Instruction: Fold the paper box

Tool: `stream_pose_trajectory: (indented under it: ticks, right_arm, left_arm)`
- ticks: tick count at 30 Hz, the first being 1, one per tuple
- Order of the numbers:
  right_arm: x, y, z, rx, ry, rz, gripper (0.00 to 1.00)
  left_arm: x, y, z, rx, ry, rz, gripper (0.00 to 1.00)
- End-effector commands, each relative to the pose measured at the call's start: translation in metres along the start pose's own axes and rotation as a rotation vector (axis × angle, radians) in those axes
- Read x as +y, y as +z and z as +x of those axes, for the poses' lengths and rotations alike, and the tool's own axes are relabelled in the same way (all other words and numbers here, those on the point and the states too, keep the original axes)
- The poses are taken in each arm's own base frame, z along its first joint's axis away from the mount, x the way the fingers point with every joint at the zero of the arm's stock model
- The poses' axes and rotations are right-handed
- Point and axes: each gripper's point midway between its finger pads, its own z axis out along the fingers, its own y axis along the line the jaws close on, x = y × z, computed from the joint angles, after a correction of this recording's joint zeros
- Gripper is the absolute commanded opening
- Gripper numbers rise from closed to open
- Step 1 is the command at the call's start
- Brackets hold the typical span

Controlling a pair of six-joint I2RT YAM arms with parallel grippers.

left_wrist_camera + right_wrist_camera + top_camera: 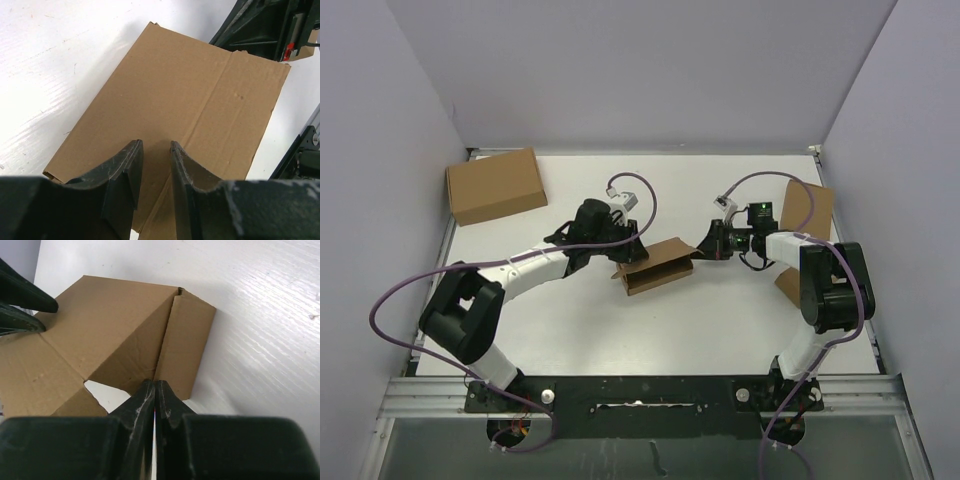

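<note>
Left tool holds its two fingers a narrow way apart. Through the gap shows the broad flat panel of the paper box, which stretches away from the fingertips toward the other arm; whether they press on the cardboard I cannot tell. Right tool has its fingers drawn almost together, the tips at the near lower corner of the box where a slanted wall meets a narrow flap. Whether any cardboard is nipped between them cannot be made out. Seen from above, the box is half-folded and lies slantwise near the middle of the table, with the left tool at its left end and the right tool at its right end, so it sits between the two. Well apart from it, a closed brown carton rests at the far left corner, and another brown box lies at the right edge behind the right arm.
</note>
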Motion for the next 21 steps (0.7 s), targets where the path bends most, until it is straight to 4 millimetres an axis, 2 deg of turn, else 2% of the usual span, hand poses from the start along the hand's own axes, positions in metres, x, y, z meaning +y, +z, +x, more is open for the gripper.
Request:
stream_pose_trajectory:
  ticks: [1, 8, 13, 16, 21]
  right_arm:
    - [0.024, -0.003, -0.022, -0.044, -0.063, -0.098, 0.0]
    - [0.028, -0.004, -0.019, -0.036, -0.043, -0.123, 0.0]
    - [0.034, 0.005, -0.007, 0.008, 0.019, -0.165, 0.0]
    - [0.026, 0.011, -0.001, 0.046, 0.118, -0.143, 0.0]
    - [0.024, 0.014, 0.001, 0.069, 0.156, -0.143, 0.0]
  left_arm:
    - [-0.001, 0.007, -0.003, -0.014, 0.003, 0.028, 0.27]
    - [0.003, 0.009, 0.004, 0.004, -0.004, 0.023, 0.27]
    - [0.004, 0.01, 0.006, 0.007, -0.009, 0.022, 0.27]
    - [0.005, 0.011, 0.01, 0.014, -0.013, 0.02, 0.27]
    - [0.008, 0.012, 0.017, 0.027, -0.02, 0.017, 0.27]
